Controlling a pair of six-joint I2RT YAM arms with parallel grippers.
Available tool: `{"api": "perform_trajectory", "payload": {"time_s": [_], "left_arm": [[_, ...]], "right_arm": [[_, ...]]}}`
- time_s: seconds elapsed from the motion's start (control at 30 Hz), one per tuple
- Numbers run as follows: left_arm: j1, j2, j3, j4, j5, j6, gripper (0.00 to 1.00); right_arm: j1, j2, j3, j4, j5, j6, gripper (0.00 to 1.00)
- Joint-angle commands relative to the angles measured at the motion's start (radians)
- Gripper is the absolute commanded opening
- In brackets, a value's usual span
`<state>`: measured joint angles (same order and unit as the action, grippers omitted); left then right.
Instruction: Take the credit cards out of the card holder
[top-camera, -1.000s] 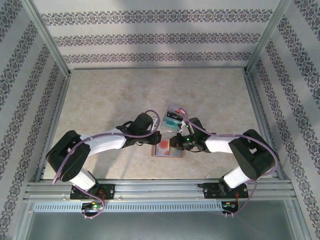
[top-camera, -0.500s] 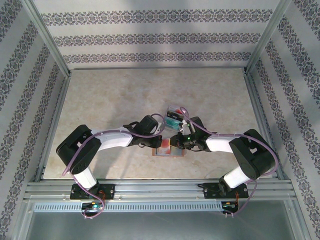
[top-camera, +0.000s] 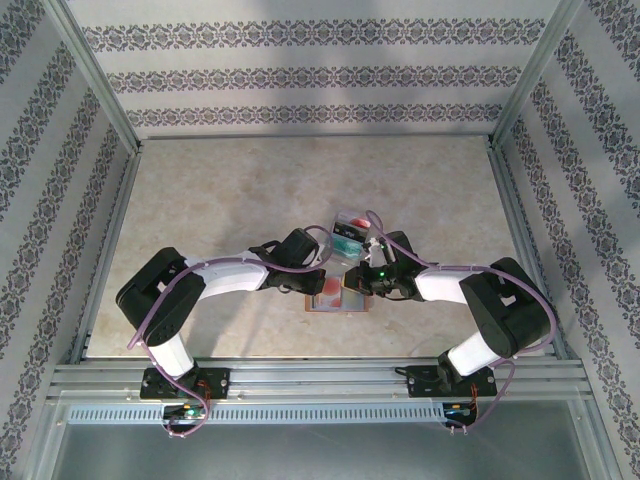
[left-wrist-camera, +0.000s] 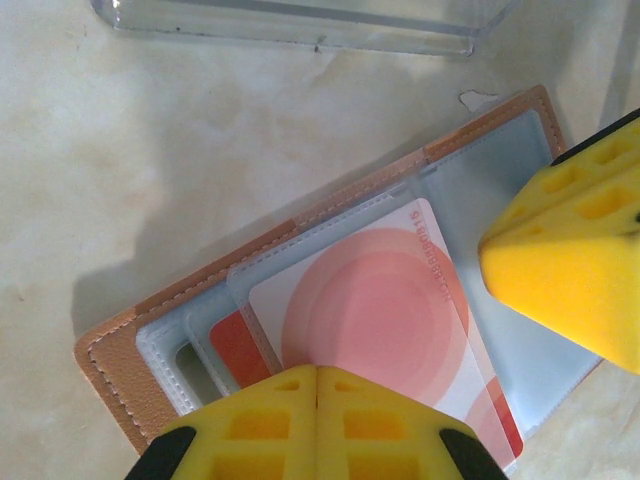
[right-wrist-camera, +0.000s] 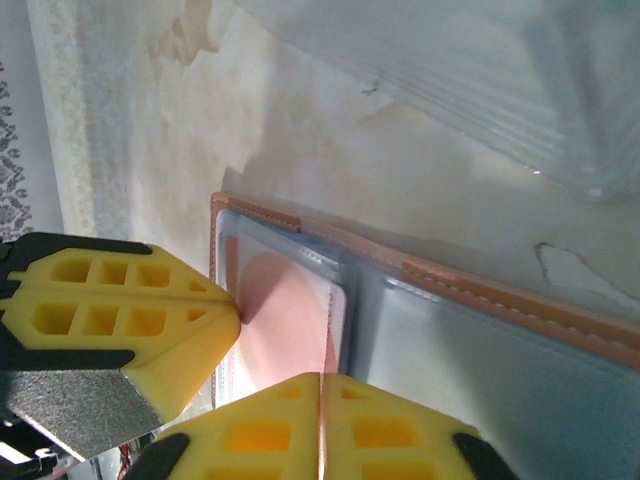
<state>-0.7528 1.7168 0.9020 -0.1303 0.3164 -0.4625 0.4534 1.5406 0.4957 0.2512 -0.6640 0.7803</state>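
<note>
The card holder (left-wrist-camera: 120, 365) lies open on the table, brown border around grey-blue pockets, and is also seen from above (top-camera: 336, 302). A pink-and-red credit card (left-wrist-camera: 375, 315) sticks partly out of its left-page pocket, and an orange-red card (left-wrist-camera: 235, 345) sits deeper behind it. My left gripper (left-wrist-camera: 317, 372) is shut, its tips pressing down on the near end of the pink card. My right gripper (right-wrist-camera: 320, 378) is shut at the card's (right-wrist-camera: 285, 320) outer edge, over the fold, with nothing visibly between its fingers (left-wrist-camera: 570, 270). From above, both grippers (top-camera: 324, 280) (top-camera: 351, 284) meet over the wallet.
A small clear plastic tray (top-camera: 349, 230) stands just behind the wallet, a teal card (top-camera: 343, 241) inside it; its wall (left-wrist-camera: 300, 28) is close to the wallet's far edge. Bare table stretches left, right and behind. Patterned walls and metal rails enclose the space.
The left arm has swung its elbow inward and its gripper has moved down onto the wallet. The right gripper has shifted slightly back and right. The wallet has stayed put.
</note>
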Motion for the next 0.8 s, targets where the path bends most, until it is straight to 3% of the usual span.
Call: {"api": "perform_trajectory", "payload": {"time_s": [0.0, 0.4, 0.77], "left_arm": [[-0.011, 0.030, -0.013, -0.085, -0.037, 0.010, 0.00], [-0.011, 0.016, -0.038, -0.044, -0.013, -0.030, 0.00], [-0.011, 0.015, -0.045, -0.045, -0.024, -0.034, 0.00]], "right_arm": [[-0.003, -0.004, -0.002, 0.016, -0.027, 0.002, 0.16], [0.083, -0.013, -0.028, 0.016, 0.040, 0.063, 0.25], [0.088, -0.064, -0.062, -0.007, 0.062, 0.071, 0.25]]}}
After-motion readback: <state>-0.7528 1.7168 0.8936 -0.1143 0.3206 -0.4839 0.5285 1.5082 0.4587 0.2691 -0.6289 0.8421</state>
